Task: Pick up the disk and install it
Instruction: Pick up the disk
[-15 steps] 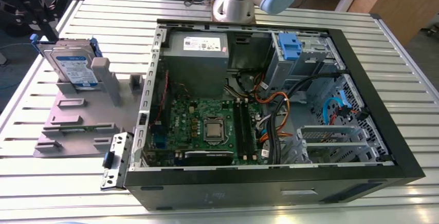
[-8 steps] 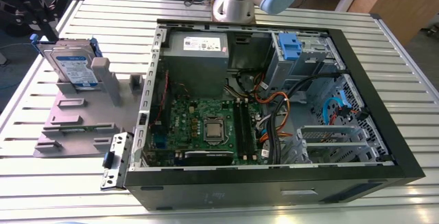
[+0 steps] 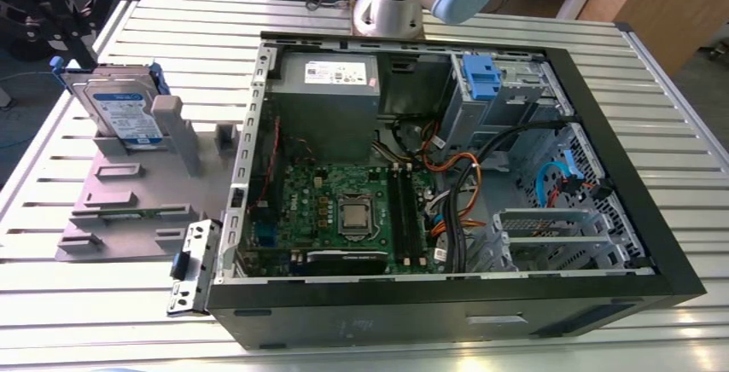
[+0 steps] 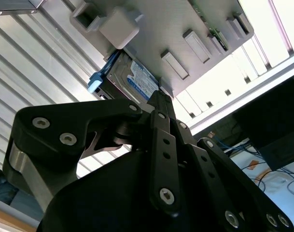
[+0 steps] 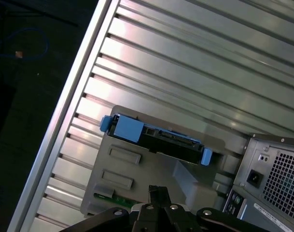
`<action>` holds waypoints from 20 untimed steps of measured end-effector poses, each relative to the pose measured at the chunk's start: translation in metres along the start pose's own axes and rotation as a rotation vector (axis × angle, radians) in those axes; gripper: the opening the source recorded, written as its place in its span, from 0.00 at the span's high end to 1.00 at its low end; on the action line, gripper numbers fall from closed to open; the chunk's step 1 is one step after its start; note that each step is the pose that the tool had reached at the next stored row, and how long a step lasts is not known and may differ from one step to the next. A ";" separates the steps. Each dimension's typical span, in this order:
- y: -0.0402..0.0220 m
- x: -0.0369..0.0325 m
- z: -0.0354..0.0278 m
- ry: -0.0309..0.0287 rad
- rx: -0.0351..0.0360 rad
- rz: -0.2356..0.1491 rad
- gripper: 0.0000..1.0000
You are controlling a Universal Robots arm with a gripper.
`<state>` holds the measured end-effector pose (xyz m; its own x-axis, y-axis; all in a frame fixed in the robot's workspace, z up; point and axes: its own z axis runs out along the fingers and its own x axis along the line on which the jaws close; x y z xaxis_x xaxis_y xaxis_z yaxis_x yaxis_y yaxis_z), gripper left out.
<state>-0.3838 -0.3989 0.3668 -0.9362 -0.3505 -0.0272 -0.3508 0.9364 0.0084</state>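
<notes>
The disk (image 3: 119, 107) stands upright in a grey holder (image 3: 125, 206) on the slatted table, at the exterior view's left of the open computer case (image 3: 456, 176). It is silver with a blue-and-white label and blue rails. In the second wrist view the disk's label (image 4: 137, 77) shows just beyond my black gripper (image 4: 159, 96). The first wrist view shows the disk edge-on (image 5: 156, 141), a short way from the gripper (image 5: 156, 191). In the exterior view the gripper (image 3: 78, 48) hangs at the disk's far upper corner. Its fingers are together, with nothing between them.
Inside the case lie a green motherboard (image 3: 341, 210), a grey power supply (image 3: 328, 78), cable bundles (image 3: 456, 176) and a drive bay with blue plastic (image 3: 479, 78). A small green board (image 3: 131, 212) sits in the holder's front. The table edge (image 5: 64, 130) runs beside the holder.
</notes>
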 end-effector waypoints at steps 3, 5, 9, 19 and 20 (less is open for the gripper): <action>0.0000 0.0000 0.0000 0.0000 -0.0001 -0.003 0.89; 0.0000 0.0000 0.0000 0.0001 -0.0001 -0.005 0.89; 0.0000 0.0000 0.0000 0.0001 -0.0002 -0.009 0.89; 0.0000 0.0000 0.0000 0.0001 -0.0005 -0.018 0.89; 0.0000 0.0000 0.0000 0.0001 -0.0005 -0.019 0.89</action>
<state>-0.3838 -0.3989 0.3668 -0.9293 -0.3683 -0.0272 -0.3686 0.9295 0.0084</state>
